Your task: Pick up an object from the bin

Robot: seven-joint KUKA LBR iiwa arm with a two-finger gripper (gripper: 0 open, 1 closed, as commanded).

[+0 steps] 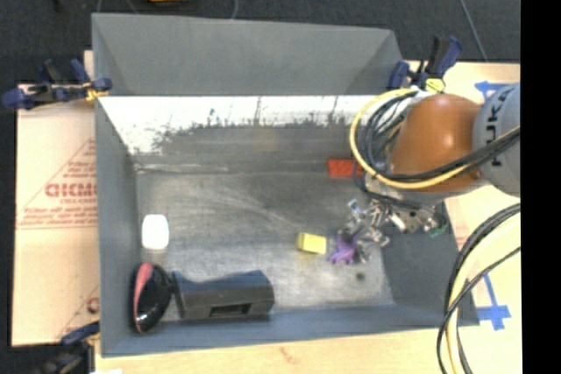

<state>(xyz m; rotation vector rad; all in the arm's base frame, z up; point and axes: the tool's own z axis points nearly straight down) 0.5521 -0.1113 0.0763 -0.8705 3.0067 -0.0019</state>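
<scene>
The arm (498, 131) comes in from the right side of the grey bin (245, 57). It has a round orange cover (436, 136) on its wrist, with yellow and black cables (372, 125) looped around it.

The tool (360, 233) is low in the bin, near the right wall and close to the floor. Right at its tip lies a small purple thing (343, 253) with a bumpy shape. The two look as if they touch, but it is too small to be sure. Whether the tool is wide or narrow cannot be told, and it cannot be told if it holds the purple thing.

Just beside the purple thing, on its left, lies a small yellow block (310, 243). A red block (341, 168) sits by the back of the floor, partly behind the orange cover.

The other things are well apart from the tool, over on the left side. A little white block (155, 232) sits near the left wall. In the front left corner there is a pink and black thing (147, 297), and a long black box (225, 295) lies just beside it along the front wall.
</scene>
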